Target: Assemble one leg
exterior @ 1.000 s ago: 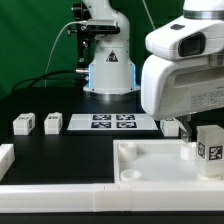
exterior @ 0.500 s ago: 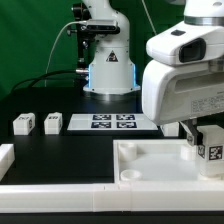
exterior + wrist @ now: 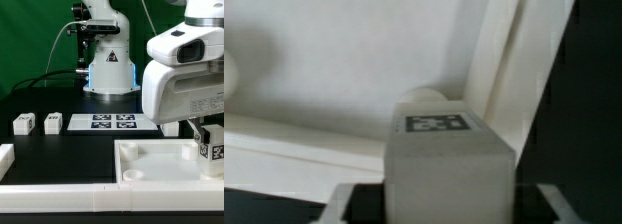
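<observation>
My gripper [image 3: 207, 128] is shut on the leg [image 3: 210, 150], a short white post with a black-and-white tag, and holds it upright over the white tray's [image 3: 150, 150] corner at the exterior view's right. In the wrist view the leg [image 3: 445, 160] fills the space between my fingers [image 3: 345, 205], its tag facing the camera, with the tray floor [image 3: 331, 80] and rim behind it. My gripper [image 3: 446, 205] grips the leg's upper part. Whether the leg's lower end touches the tray is hidden.
Two more small tagged white legs [image 3: 22, 123] [image 3: 52, 122] stand on the black table at the exterior view's left. The marker board [image 3: 112, 122] lies at the back centre. A white block [image 3: 5, 157] sits at the left edge. The robot base [image 3: 108, 65] stands behind.
The arm has barely moved, and the gripper has closed on the leg. The leg stays over the same tray corner, the tray has shifted slightly to the right, and the other parts have not moved.
</observation>
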Motion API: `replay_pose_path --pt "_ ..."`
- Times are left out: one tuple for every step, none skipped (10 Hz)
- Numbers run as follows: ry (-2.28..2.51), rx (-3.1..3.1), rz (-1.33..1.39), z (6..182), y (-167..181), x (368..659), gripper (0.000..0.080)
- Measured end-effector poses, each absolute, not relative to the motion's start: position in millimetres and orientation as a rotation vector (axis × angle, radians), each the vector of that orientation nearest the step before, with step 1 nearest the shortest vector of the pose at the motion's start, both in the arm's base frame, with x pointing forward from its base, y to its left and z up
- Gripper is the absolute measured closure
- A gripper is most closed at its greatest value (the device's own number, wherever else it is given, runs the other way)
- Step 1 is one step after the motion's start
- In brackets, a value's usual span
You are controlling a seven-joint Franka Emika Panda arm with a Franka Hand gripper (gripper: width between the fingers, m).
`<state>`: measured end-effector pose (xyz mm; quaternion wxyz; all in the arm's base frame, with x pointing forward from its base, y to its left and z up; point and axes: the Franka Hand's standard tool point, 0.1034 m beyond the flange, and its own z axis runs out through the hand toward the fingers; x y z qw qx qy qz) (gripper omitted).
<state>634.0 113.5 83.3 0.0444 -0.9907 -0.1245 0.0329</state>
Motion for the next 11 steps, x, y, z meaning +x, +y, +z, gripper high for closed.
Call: replay_pose_path --pt "-0.289 -3.035 0.105 83.3 114.4 633.9 0.0505" --pt "-0.108 -3.05 0.113 83.3 115.1 633.8 0.0505" --pt "0.031 -3.055 0.12 83.3 115.5 633.7 0.0505" --pt "0.108 -3.055 0.123 83.3 115.7 633.6 0.0505" --pt "0.331 -3.043 0.133 83.3 117.0 633.4 0.0505" --pt "0.527 -3.02 0.141 83.2 117.8 633.2 0.0505" --pt "0.725 -2.986 0.148 83.1 118.7 633.0 0.0504" --pt "0.952 -2.933 0.152 82.7 119.1 632.6 0.0504" --pt "1.085 -2.893 0.154 82.7 119.5 632.6 0.0504" --pt "1.299 -2.811 0.159 82.7 119.9 632.6 0.0504" --pt "1.462 -2.737 0.163 82.7 120.4 632.6 0.0504"
